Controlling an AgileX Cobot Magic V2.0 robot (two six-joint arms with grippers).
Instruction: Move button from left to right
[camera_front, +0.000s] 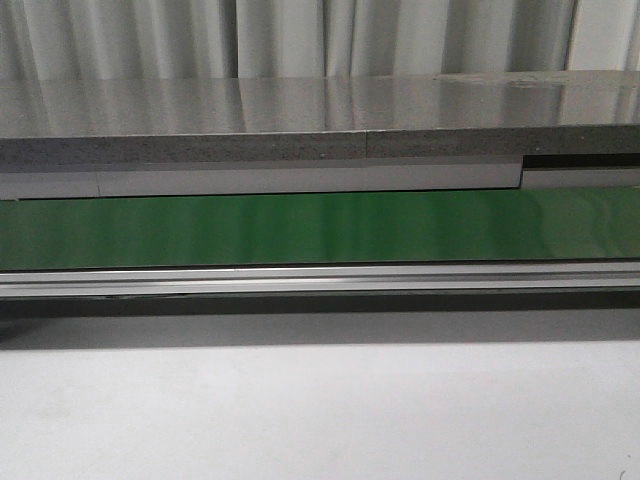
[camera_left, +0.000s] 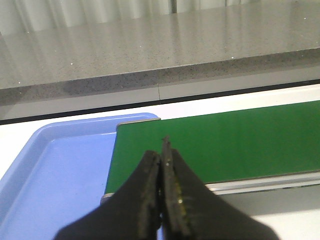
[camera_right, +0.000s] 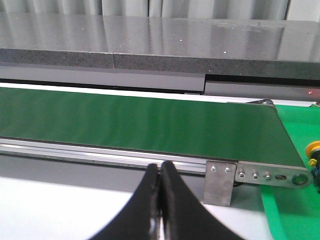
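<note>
Both grippers, left (camera_left: 161, 165) and right (camera_right: 160, 180), hover closed near green belt (camera_front: 320, 228).

I see only a sliver of the yellow-capped button (camera_right: 314, 150), cut off at the right wrist view's edge. The light blue plastic tray (camera_left: 60, 170) is partly hidden behind my left arm's black gripper (camera_left: 161, 165).

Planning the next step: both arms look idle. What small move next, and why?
Probably open the right gripper and swing it toward the button. The button shows only at that view's edge, on the green surface past the belt's end, and the fingers are shut. The left gripper, also shut, has no button in view.
</note>
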